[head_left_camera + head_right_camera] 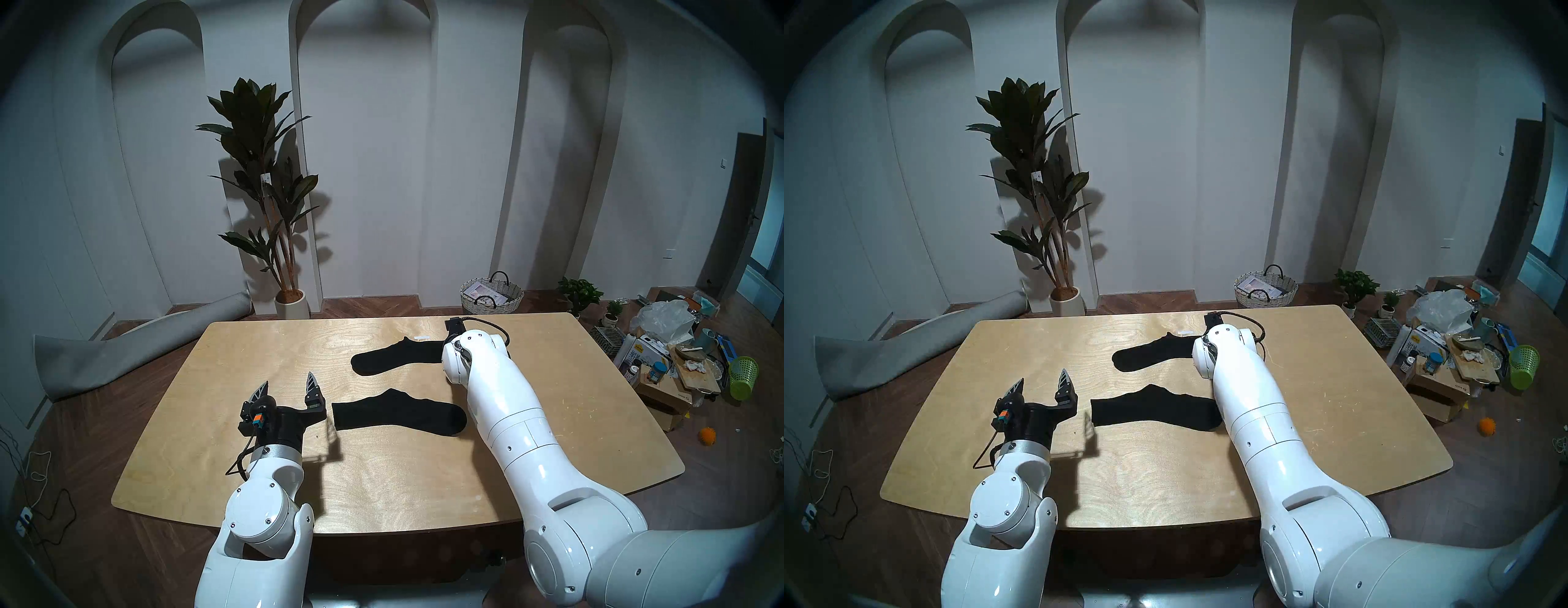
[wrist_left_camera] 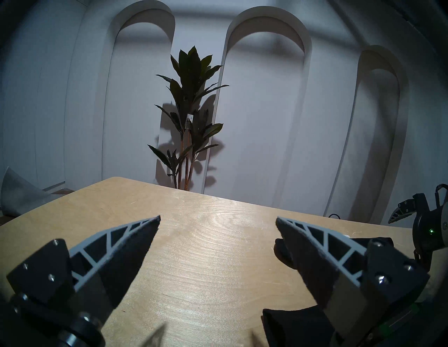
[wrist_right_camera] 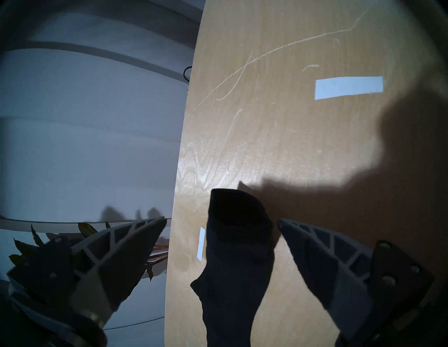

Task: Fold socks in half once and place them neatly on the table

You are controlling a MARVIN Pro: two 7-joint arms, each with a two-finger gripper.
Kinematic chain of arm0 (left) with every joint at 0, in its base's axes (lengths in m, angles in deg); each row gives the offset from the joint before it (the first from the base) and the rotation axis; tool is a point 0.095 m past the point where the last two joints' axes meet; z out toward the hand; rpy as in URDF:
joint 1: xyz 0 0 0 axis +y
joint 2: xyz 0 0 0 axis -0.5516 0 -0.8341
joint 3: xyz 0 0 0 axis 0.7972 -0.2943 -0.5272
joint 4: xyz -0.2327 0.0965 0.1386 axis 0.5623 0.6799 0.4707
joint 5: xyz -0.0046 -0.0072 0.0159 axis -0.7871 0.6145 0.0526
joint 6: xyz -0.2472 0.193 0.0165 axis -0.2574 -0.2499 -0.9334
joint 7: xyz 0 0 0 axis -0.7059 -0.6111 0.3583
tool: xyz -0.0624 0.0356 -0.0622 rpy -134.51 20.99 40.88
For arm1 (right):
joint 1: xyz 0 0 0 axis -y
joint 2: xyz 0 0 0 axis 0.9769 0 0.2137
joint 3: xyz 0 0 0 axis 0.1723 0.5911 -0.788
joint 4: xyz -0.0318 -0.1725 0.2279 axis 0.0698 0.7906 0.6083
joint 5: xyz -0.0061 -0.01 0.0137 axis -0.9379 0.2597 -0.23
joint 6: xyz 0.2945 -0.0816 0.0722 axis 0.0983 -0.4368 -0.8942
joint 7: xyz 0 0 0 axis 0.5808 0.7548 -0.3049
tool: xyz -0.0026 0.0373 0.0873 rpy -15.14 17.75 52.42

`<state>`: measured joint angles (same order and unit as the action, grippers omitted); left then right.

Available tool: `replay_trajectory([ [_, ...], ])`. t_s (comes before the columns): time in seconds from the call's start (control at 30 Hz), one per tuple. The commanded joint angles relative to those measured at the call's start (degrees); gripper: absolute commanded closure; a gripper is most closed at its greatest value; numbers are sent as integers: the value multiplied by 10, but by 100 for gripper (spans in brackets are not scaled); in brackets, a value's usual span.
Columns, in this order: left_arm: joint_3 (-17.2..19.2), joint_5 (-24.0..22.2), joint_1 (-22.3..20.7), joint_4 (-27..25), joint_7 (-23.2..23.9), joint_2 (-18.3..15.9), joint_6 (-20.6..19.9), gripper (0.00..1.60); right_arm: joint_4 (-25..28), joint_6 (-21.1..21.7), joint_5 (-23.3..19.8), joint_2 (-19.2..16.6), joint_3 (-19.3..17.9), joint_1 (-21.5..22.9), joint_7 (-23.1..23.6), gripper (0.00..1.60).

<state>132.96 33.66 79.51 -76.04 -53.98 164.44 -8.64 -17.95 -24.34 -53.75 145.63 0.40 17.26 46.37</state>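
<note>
socks: two, black, both lying flat and unfolded on the table, well apart from each other
near sock [image 1: 399, 411]: stretched left to right at mid-table, cuff end just beside the left gripper's right finger, toe end next to the right arm
far sock [image 1: 396, 355]: toward the table's back edge, toe to the left, cuff end hidden behind the right wrist in the head views; seen in the right wrist view with its cuff opening between the fingertips
table [image 1: 237, 356]: one, light plywood, rounded corners, scratched
tape strips: two white ones in the right wrist view, one [image 3: 348, 87] on bare wood, one [image 3: 201, 243] touching the far sock's edge
left gripper [image 1: 288, 384]: fingers spread wide, holding nothing, hovering level over the table left of the near sock
right gripper [image 3: 221, 223]: fingers spread wide, angled down over the far sock's cuff, pinching nothing; contact with the fabric cannot be told
arms: two, white
potted plant [image 1: 265, 187]: one tall, against the back wall
</note>
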Motion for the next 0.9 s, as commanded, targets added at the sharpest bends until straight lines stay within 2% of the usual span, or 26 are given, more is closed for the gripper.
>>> replay_trajectory([
  [0.0, 0, -3, 1, -15, -5, -2, 13, 0, -5, 7, 14, -7, 11, 31, 11, 0],
  [0.13, 0, -5, 4, -16, -9, -2, 18, 0, -6, 13, 16, -10, 14, 28, -3, 0],
  [0.53, -4, -7, 11, -17, -16, -4, 23, 0, 41, 12, 10, -11, 11, -15, -42, 0],
  [0.67, -7, -7, 12, -17, -19, -6, 25, 0, 32, 12, 12, -12, 13, -15, -37, 0],
  [0.77, -9, -8, 14, -18, -22, -7, 26, 0, 19, 12, 9, -11, 12, -11, -9, 0],
  [0.87, -11, -8, 16, -20, -25, -8, 27, 0, -2, 10, 11, -6, 13, 2, -1, 0],
])
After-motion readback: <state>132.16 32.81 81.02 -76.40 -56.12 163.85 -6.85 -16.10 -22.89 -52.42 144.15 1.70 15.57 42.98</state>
